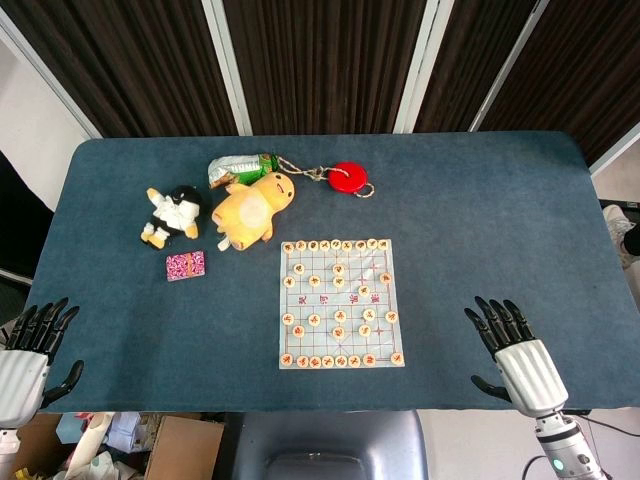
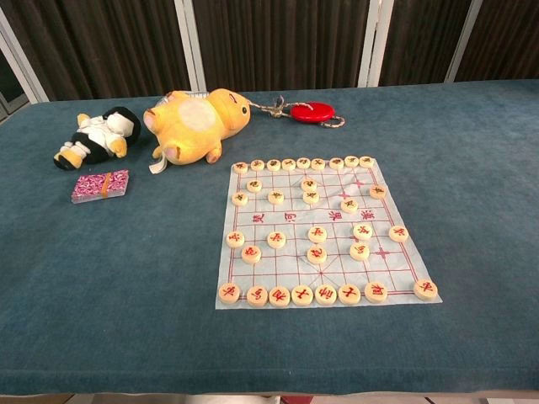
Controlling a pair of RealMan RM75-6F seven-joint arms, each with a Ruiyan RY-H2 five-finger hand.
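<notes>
A Chinese chess board sheet [image 1: 341, 303] [image 2: 320, 231] lies in the middle of the blue table, with several round wooden pieces [image 1: 338, 269] [image 2: 317, 234] on it. My left hand [image 1: 30, 350] hovers at the near left edge, fingers spread, holding nothing. My right hand [image 1: 518, 350] hovers at the near right edge, fingers spread and empty, to the right of the board. Neither hand shows in the chest view.
A yellow plush [image 1: 252, 208] [image 2: 198, 124], a black and white plush [image 1: 175, 214] [image 2: 97, 136], a pink patterned card deck [image 1: 186, 266] [image 2: 100, 185], a green packet [image 1: 238, 168] and a red disc on a cord [image 1: 347, 178] [image 2: 312, 111] lie at the back left.
</notes>
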